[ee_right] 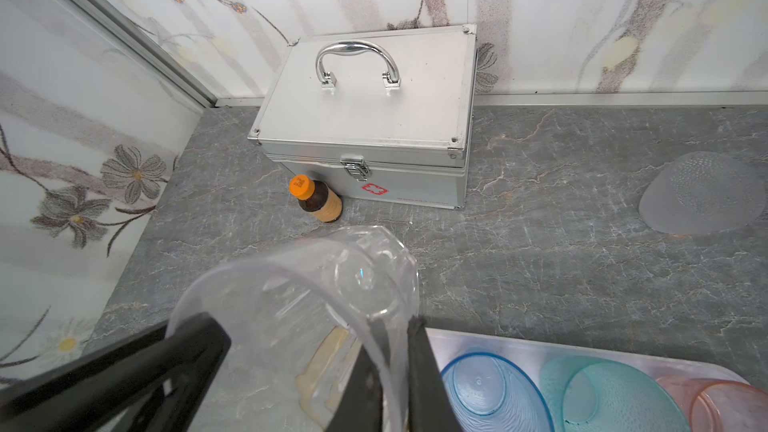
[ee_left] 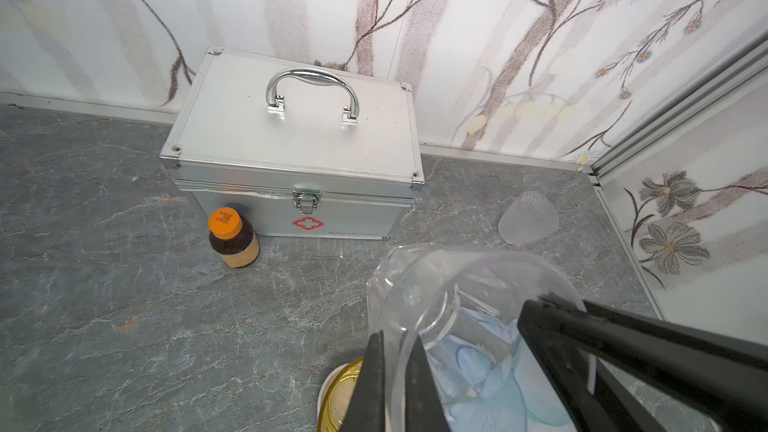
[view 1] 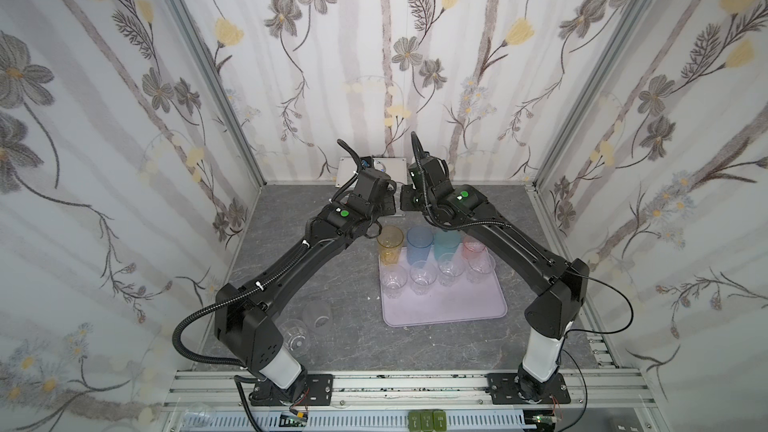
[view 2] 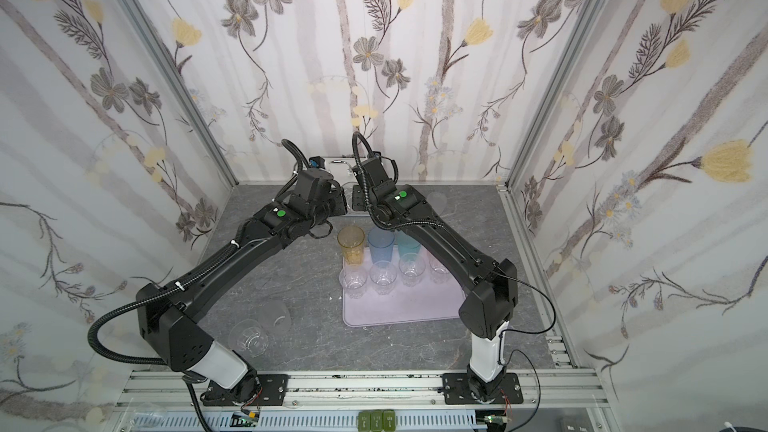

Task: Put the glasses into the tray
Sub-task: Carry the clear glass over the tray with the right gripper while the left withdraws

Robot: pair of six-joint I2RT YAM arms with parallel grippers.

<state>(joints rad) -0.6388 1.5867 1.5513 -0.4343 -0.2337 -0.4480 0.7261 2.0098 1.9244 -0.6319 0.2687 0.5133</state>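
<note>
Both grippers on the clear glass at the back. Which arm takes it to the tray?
Right. The tray sits nearer the right arm's base, its front half bare, and the right gripper pinches the wall of the clear glass. The left gripper should likely let go.

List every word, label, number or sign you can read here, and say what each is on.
A red cross, no words: front of the silver case.
A line of small red print beside that cross: too blurred to read.
Dark print on the orange cap of the brown bottle: too small to read.
Pale marks on the three green blocks at the front rail: too small to read.
No text can be quoted.
</note>
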